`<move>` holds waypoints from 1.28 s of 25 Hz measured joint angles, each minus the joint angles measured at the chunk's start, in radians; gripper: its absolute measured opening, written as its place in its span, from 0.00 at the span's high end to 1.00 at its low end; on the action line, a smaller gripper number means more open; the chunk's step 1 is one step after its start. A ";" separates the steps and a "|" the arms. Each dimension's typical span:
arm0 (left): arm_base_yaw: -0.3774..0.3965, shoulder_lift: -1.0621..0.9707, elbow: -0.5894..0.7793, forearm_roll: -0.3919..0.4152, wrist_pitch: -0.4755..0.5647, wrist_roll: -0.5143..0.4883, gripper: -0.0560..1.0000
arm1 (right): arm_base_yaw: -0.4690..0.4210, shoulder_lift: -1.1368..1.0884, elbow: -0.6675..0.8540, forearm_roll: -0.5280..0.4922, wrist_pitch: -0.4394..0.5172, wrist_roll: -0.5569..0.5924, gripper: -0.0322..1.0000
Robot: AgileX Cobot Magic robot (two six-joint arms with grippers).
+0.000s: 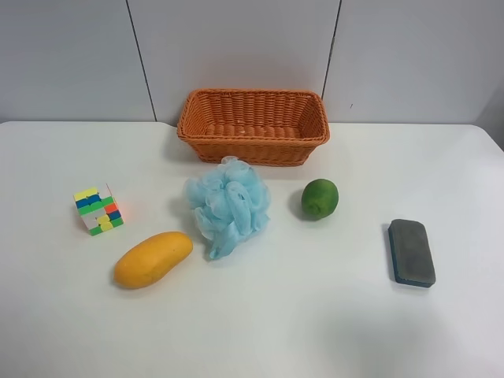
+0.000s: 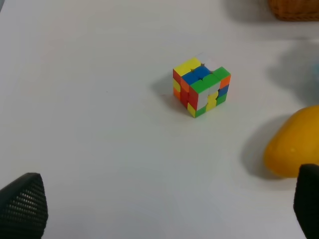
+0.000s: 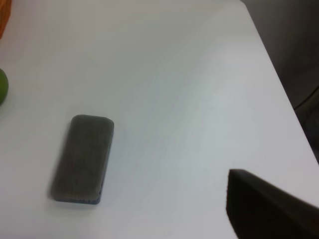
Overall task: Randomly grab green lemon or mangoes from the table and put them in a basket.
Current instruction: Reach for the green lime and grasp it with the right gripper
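Note:
The green lemon (image 1: 320, 198) lies on the white table (image 1: 315, 323), right of centre; its edge shows in the right wrist view (image 3: 2, 87). The yellow-orange mango (image 1: 153, 259) lies at front left and also shows in the left wrist view (image 2: 294, 144). The orange wicker basket (image 1: 253, 96) stands empty at the back. No arm shows in the exterior high view. My left gripper (image 2: 164, 204) is open and empty, its fingertips (image 2: 24, 204) wide apart, the mango beside one of them. Only one finger (image 3: 269, 211) of my right gripper shows, far to one side, with nothing in it.
A light-blue bath sponge (image 1: 228, 206) lies between the mango and the lemon, in front of the basket. A coloured puzzle cube (image 1: 98, 209) sits at the left, also in the left wrist view (image 2: 201, 85). A grey board eraser (image 1: 412, 252) lies at the right, also in the right wrist view (image 3: 83, 158).

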 joint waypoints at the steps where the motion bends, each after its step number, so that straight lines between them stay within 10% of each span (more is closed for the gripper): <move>1: 0.000 0.000 0.000 0.000 0.000 0.000 0.01 | 0.000 0.000 0.000 0.000 0.000 0.000 0.01; 18: 0.000 0.000 0.000 0.000 -0.001 0.000 0.01 | 0.000 0.020 -0.003 0.009 0.003 -0.008 0.01; 32: 0.000 0.000 0.000 0.000 -0.001 0.000 0.01 | 0.059 0.681 -0.358 0.014 -0.028 -0.018 0.01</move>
